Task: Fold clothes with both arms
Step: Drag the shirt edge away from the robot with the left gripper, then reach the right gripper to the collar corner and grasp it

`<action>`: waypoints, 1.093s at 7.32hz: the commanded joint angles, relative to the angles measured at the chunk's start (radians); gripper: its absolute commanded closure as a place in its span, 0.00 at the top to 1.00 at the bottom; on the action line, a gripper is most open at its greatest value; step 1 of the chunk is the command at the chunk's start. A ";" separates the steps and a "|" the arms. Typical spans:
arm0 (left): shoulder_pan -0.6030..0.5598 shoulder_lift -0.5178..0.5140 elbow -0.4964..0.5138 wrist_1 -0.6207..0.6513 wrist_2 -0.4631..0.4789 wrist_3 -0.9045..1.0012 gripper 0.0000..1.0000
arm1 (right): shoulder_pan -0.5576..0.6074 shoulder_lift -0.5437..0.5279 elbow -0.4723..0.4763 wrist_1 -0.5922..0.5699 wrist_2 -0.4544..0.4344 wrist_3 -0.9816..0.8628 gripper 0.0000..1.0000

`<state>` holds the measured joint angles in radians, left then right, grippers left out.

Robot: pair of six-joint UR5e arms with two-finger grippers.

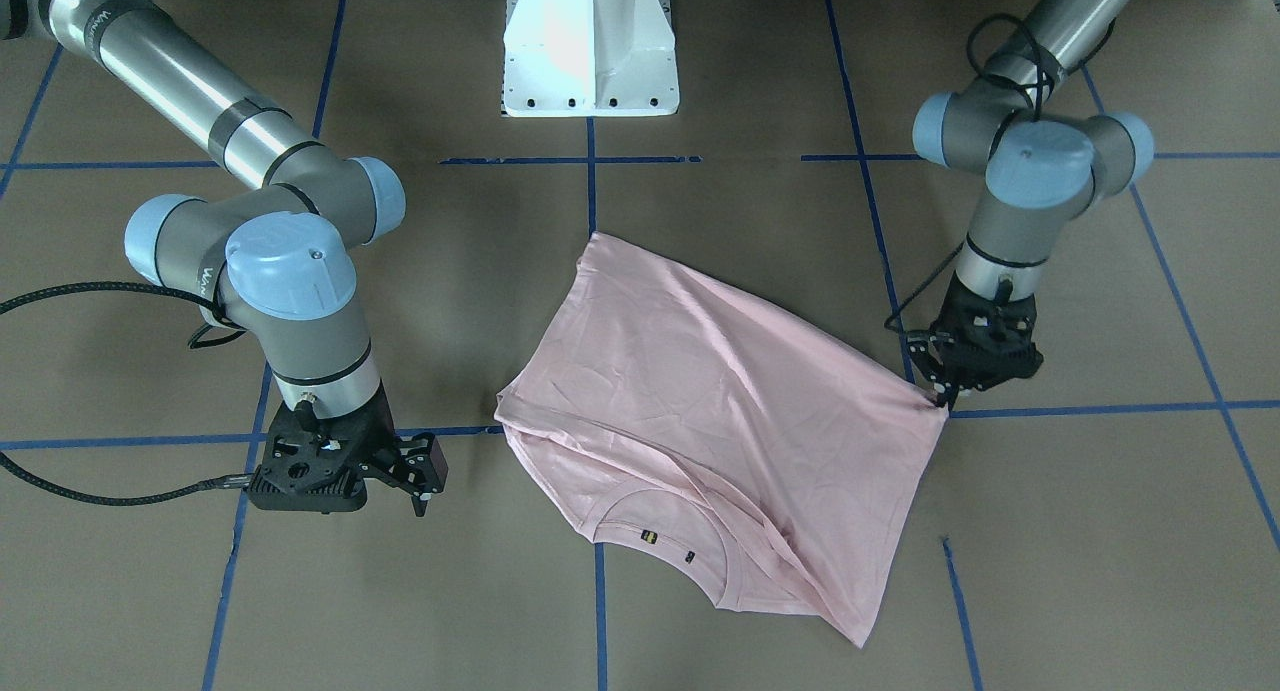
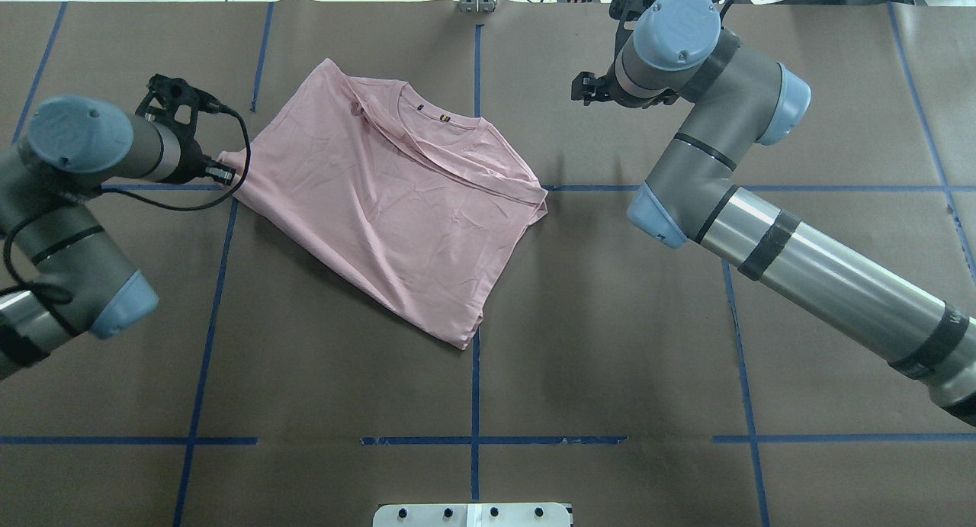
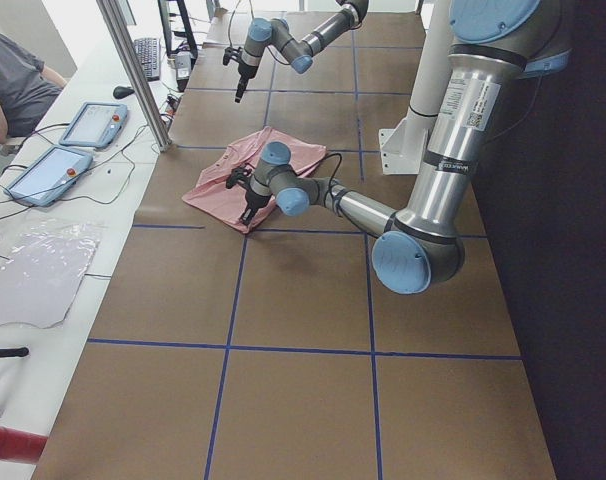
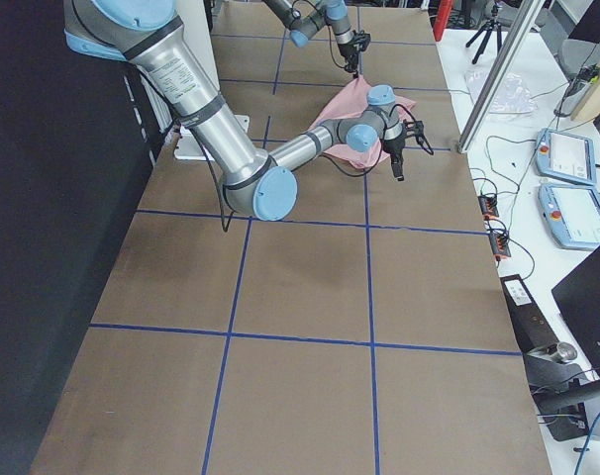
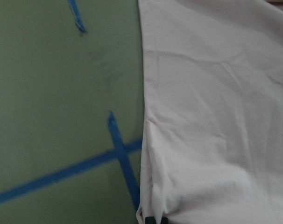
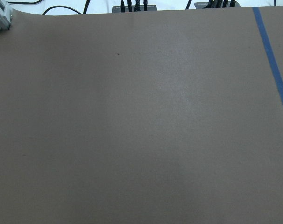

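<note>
Two grippers, front-facing view: left gripper (image 1: 940,399) clenched on the T-shirt (image 1: 700,391) corner; right gripper (image 1: 420,476) empty — jaws wide open. Overhead view: T-shirt lies near the worktop (image 2: 610,344) far edge, left of centre. Left wrist view: fabric beside bare worktop.

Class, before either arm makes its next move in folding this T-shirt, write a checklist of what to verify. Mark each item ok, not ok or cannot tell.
1. Left gripper pinches a corner of the T-shirt: ok.
2. Right gripper is empty and apart from the cloth: ok.
3. Right jaws are open, ready to grasp: ok.
4. Shirt lies smooth: not ok; a bunched ridge runs across it near the collar.
5. Shirt is square to the blue tape lines: not ok; it lies askew.
</note>
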<state>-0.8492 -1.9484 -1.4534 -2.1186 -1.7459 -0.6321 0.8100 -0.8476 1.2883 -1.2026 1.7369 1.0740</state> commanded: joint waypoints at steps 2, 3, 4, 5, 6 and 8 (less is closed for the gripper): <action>-0.120 -0.342 0.553 -0.179 0.067 0.084 0.00 | -0.005 -0.001 0.009 0.000 -0.003 0.001 1.00; -0.131 -0.354 0.576 -0.184 0.069 0.087 0.00 | -0.005 -0.001 0.012 0.000 -0.003 0.001 1.00; -0.137 -0.336 0.570 -0.239 0.059 0.092 0.99 | -0.014 0.004 0.022 -0.002 -0.002 0.004 1.00; -0.143 -0.307 0.527 -0.282 0.008 0.092 1.00 | -0.026 0.015 0.022 0.000 -0.002 0.061 1.00; -0.187 -0.300 0.513 -0.288 -0.106 0.095 1.00 | -0.058 0.051 0.016 -0.006 -0.005 0.160 0.96; -0.189 -0.227 0.397 -0.285 -0.135 0.092 1.00 | -0.141 0.125 -0.016 -0.012 -0.025 0.277 0.70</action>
<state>-1.0318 -2.2140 -0.9930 -2.4031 -1.8528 -0.5388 0.7210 -0.7674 1.2915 -1.2107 1.7263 1.2882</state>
